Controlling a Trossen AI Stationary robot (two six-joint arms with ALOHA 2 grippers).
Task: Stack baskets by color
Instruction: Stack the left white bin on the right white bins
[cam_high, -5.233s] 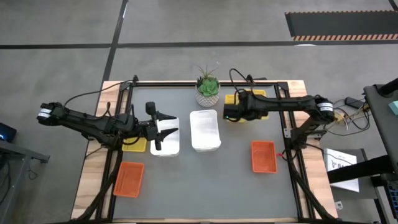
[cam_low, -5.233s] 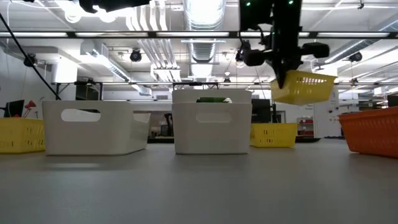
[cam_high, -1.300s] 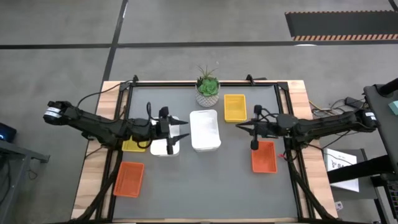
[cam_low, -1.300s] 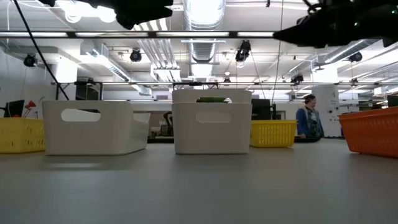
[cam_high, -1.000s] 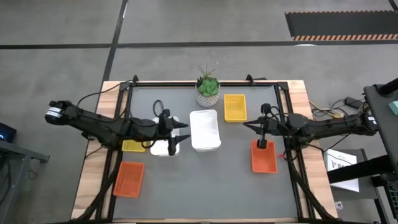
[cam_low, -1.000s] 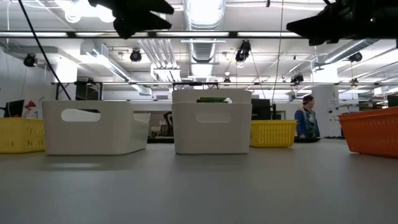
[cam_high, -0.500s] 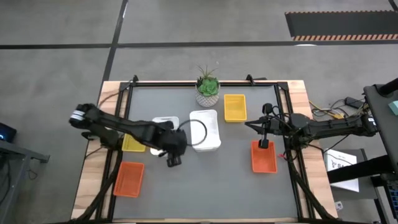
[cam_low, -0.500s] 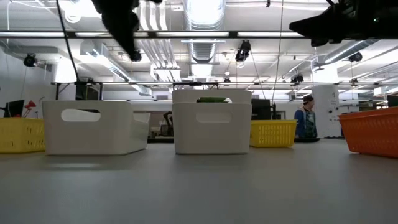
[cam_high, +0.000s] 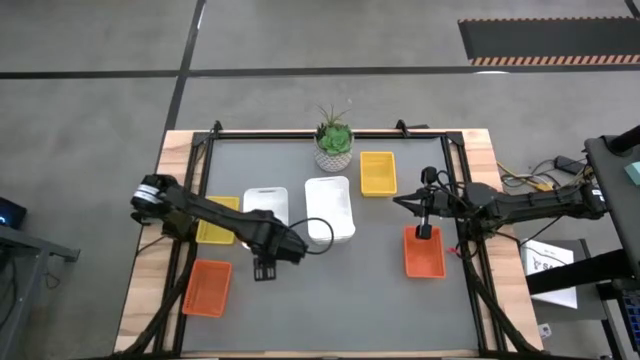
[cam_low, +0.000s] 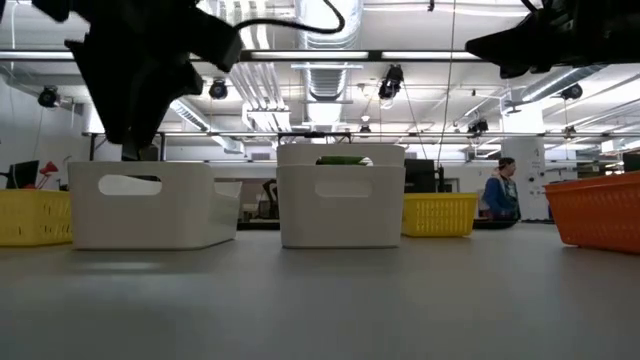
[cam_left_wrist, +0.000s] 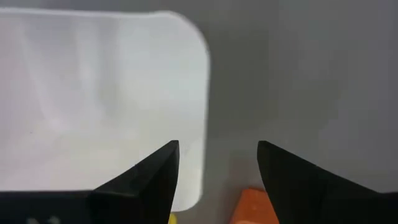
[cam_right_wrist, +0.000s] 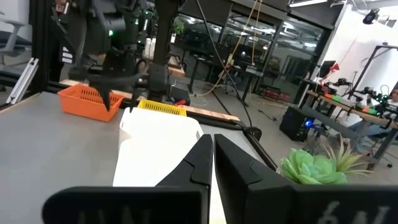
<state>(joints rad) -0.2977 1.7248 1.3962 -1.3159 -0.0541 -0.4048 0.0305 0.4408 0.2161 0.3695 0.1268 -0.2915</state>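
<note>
Two white baskets stand side by side mid-table, the left one (cam_high: 265, 200) and the right one (cam_high: 330, 208). One yellow basket (cam_high: 213, 228) sits left of them and another (cam_high: 377, 172) at the far right. One orange basket (cam_high: 207, 288) lies near left, another (cam_high: 424, 252) on the right. My left gripper (cam_high: 264, 270) points down, open, over the left white basket's near end (cam_left_wrist: 93, 93). One finger (cam_left_wrist: 155, 171) is over the basket's rim, the other (cam_left_wrist: 292, 180) over bare table. My right gripper (cam_high: 397, 203) hovers shut and level, right of the white baskets.
A small potted green plant (cam_high: 334, 142) stands at the far edge, behind the right white basket. Grey table lies open along the near edge (cam_high: 330, 310). A person (cam_low: 500, 200) shows in the room behind the table.
My left gripper has swung from level to pointing straight down. It has moved toward the table's near edge and sunk toward the left white basket's near end, staying open. My right gripper has set down the yellow basket it held, at the far right. The other baskets have not moved.
</note>
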